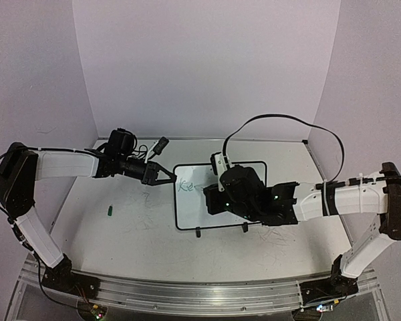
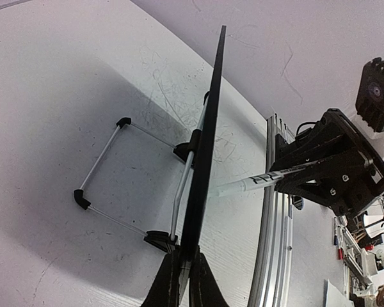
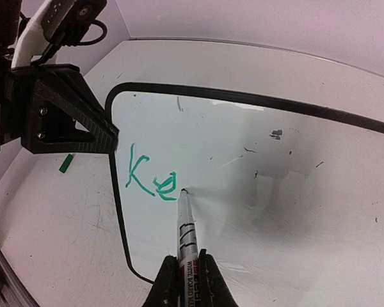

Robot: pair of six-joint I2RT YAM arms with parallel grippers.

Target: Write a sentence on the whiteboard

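Observation:
The whiteboard (image 1: 187, 210) stands tilted on its two black feet mid-table. My left gripper (image 1: 172, 176) is shut on its left rim, and the left wrist view shows the whiteboard (image 2: 208, 147) edge-on between the fingers of my left gripper (image 2: 187, 272). My right gripper (image 3: 187, 275) is shut on a white marker (image 3: 186, 230). The marker's tip touches the whiteboard (image 3: 262, 192) just right of the sentence (image 3: 150, 179), which reads "Ke" in green. From above the sentence (image 1: 185, 186) shows beside my right gripper (image 1: 217, 192). The marker (image 2: 249, 185) also shows in the left wrist view.
A small green cap (image 1: 110, 210) lies on the table left of the board, and the cap (image 3: 66, 164) also shows in the right wrist view. The board's wire stand (image 2: 102, 160) reaches out behind it. Faint grey scribbles mark the table (image 1: 147, 221). An aluminium rail (image 1: 200, 294) runs along the near edge.

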